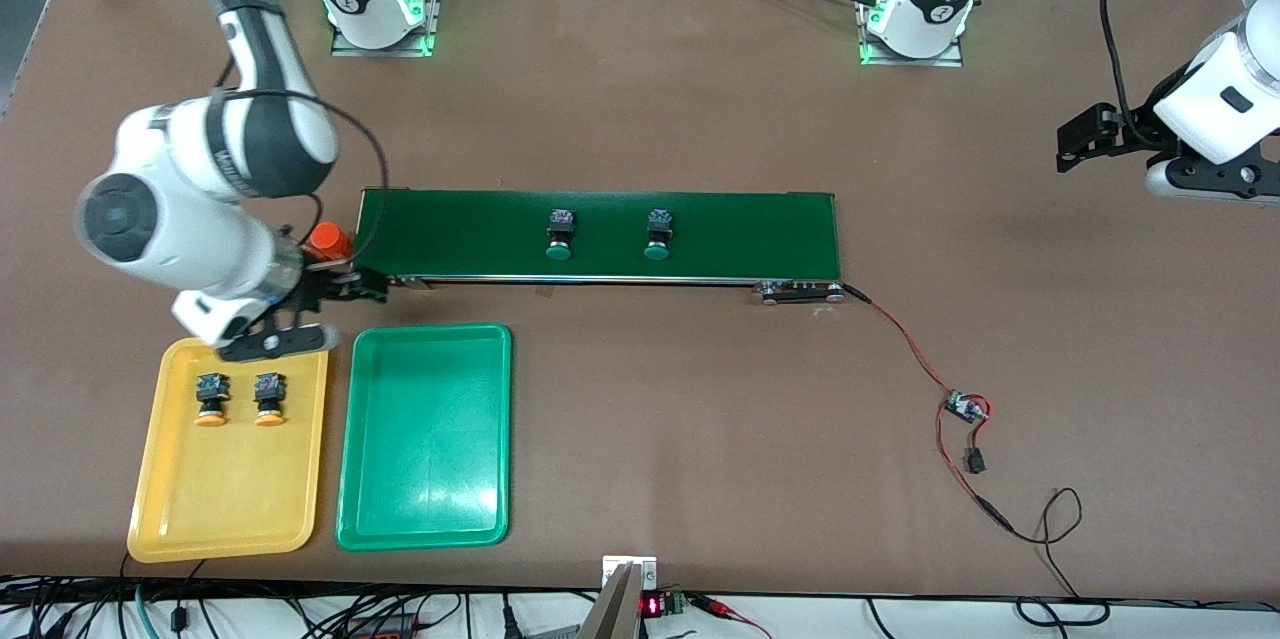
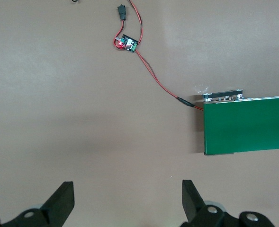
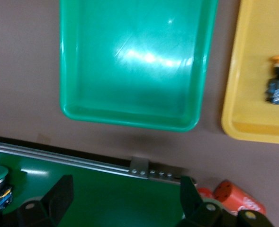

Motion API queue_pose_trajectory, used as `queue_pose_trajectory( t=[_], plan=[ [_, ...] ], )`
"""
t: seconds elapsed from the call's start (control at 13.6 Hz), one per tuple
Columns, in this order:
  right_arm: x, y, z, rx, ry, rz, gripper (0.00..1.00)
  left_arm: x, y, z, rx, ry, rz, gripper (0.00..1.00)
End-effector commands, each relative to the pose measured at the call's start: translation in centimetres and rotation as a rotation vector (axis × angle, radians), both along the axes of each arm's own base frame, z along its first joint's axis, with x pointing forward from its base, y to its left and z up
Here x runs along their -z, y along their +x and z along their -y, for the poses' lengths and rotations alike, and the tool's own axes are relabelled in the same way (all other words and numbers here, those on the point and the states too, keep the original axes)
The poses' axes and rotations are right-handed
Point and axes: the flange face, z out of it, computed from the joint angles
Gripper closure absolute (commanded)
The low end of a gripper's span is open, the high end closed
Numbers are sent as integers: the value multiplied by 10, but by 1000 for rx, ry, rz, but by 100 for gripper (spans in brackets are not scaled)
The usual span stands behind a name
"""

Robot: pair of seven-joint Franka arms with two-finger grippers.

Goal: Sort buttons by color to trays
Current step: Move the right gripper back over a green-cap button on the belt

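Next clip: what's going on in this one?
Button sorting, halfway done. Both yellow-orange buttons sit in the yellow tray. The green tray holds nothing, and both green buttons lie on the conveyor belt. The right gripper, open and holding nothing, is over the belt's end nearest the trays. The left gripper, also open, waits over bare table past the belt's other end.
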Motion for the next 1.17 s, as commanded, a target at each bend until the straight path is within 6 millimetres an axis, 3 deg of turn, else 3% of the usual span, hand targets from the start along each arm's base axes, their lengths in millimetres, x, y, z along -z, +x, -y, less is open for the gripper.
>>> queue_pose_trajectory(
  t=[0.0,0.29,0.59,0.88,1.1],
  plan=[
    [18,-38,-18,24,1,-19,0,-7,0,1,21,26,-2,0],
    [46,-76,-77,74,-10,-13,0,-7,0,1,22,26,-2,0],
    [50,-102,-129,150,-2,-32,0,-7,0,1,22,26,-2,0],
    [55,-117,-157,195,2,-41,0,-7,0,1,21,26,-2,0],
    [72,-131,-169,193,-7,-46,0,-7,0,1,22,26,-2,0]
  ],
)
